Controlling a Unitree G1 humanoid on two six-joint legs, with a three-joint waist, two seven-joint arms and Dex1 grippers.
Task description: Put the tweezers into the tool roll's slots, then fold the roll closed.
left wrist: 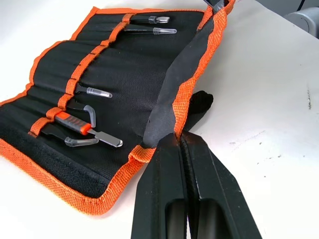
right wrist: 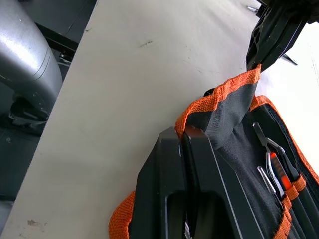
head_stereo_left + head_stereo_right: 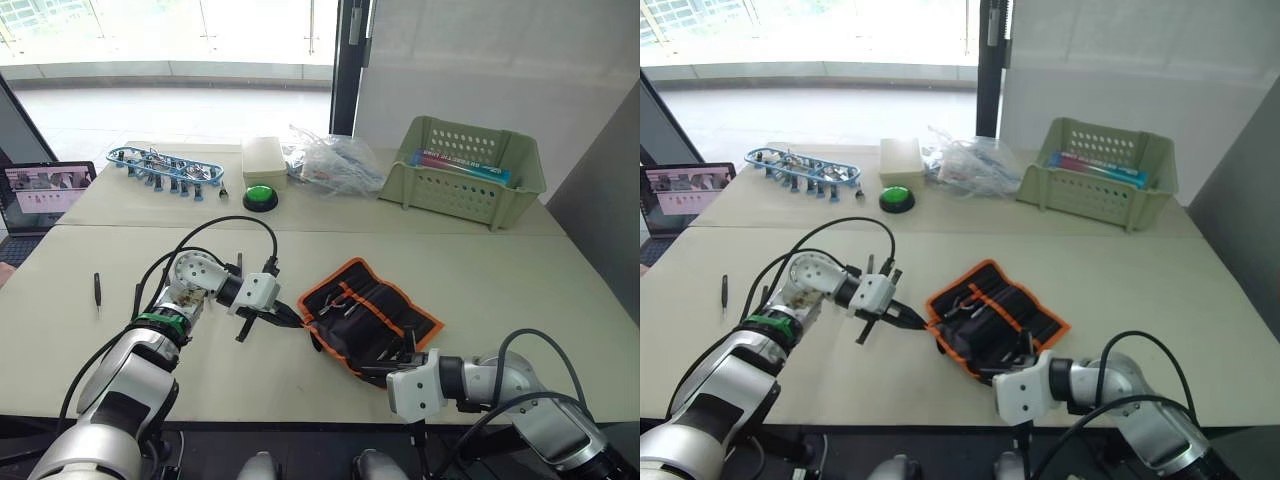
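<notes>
— Tweezers (image 1: 97, 92) are tucked under the orange band inside the tool roll (image 3: 375, 310), do you see? It lies open on the near part of the counter (image 3: 520, 280), between the two arms.

— Yes, and more tweezers lie off to the robot's left. What's holding the roll?

— Both hands. The left hand (image 1: 178, 141) has its fingers pressed together on the orange-trimmed flap at one end. The right hand (image 2: 180, 133) is clamped on the same flap's edge at the other end, so the flap is lifted between them.

— And beyond it?

— A green button (image 3: 260, 197) and a cream box (image 3: 264, 158) at the far side, a crumpled plastic bag (image 3: 330, 160) beside them, a green basket (image 3: 470, 168) to the right, and a blue clip hanger (image 3: 165, 167) to the left.
</notes>
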